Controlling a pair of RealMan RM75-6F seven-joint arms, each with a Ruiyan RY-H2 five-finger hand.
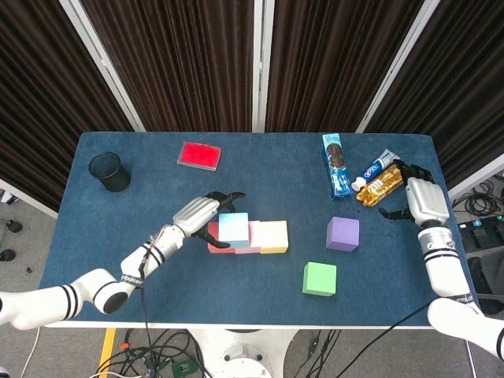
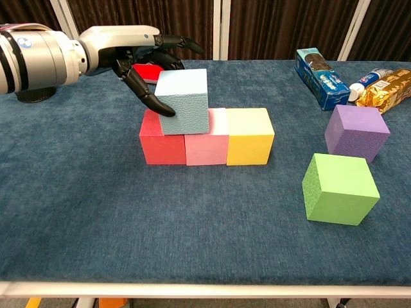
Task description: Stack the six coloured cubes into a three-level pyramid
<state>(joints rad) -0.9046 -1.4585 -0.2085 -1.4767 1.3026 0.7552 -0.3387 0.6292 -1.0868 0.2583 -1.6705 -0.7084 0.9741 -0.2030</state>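
A red cube [image 2: 162, 144], a pink cube [image 2: 207, 149] and a yellow cube [image 2: 249, 136] stand side by side in a row. A light blue cube [image 2: 184, 101] sits on top, straddling red and pink. My left hand [image 2: 128, 48] grips it, thumb on its front face and fingers reaching over the back. In the head view the left hand [image 1: 201, 213] sits left of the light blue cube [image 1: 233, 227]. The purple cube [image 1: 342, 233] and green cube [image 1: 320, 279] lie apart to the right. My right hand [image 1: 417, 197] rests open near the table's right edge, holding nothing.
A black cup [image 1: 109, 171] stands at the far left and a flat red box [image 1: 198, 155] behind the row. A cookie box [image 1: 337, 164], toothpaste tube [image 1: 376, 167] and gold snack pack [image 1: 380, 186] lie at the back right, close to the right hand.
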